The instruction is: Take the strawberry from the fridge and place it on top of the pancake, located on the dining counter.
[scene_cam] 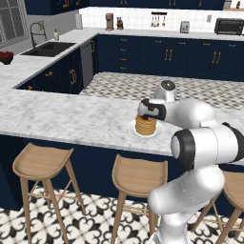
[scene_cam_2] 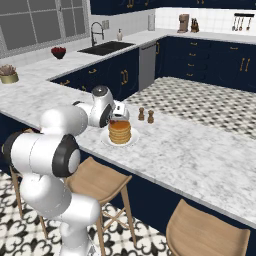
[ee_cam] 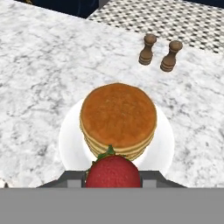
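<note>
On the dining counter (scene_cam_2: pixel 200 150), centre the gripper (ee_cam: pixel 113 177), jaws clamped on the strawberry (ee_cam: pixel 113 170) at the near edge of the pancake (ee_cam: pixel 118 116), over the stack's middle, lower, then release to prevent rolling.

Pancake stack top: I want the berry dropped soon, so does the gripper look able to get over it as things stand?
Probably yes. The gripper, shut on the strawberry, hangs just beside the pancake, whose top is bare. The two wooden shakers stand beyond the plate, clear of the way.
</note>
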Motion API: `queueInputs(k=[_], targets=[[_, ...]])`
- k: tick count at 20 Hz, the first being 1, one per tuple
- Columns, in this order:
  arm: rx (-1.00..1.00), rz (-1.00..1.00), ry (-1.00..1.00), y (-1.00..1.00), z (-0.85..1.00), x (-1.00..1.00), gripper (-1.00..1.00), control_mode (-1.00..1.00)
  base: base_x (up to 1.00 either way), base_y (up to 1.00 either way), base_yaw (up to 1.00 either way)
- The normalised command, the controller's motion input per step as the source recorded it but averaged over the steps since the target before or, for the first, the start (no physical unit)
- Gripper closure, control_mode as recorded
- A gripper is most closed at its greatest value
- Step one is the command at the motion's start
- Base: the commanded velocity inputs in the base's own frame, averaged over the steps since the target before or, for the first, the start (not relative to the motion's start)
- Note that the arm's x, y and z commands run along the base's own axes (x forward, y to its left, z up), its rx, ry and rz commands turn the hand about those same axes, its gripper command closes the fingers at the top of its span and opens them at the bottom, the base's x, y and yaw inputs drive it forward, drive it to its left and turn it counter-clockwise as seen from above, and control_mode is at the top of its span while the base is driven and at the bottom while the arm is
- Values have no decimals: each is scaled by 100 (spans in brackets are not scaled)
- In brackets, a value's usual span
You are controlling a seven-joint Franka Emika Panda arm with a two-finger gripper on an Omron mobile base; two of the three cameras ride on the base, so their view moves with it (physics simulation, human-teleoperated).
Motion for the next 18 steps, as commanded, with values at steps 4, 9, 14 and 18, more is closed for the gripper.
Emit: queueInputs(k=[4,9,14,18], targets=[[0,0,0,0,-18,29,100,-100,0,0,0],[0,0,0,-2,-19,12,100,-100,0,0,0],[0,0,0,-2,-19,15,100,-100,0,0,0],[0,0,0,-1,-19,20,100,-100,0,0,0]])
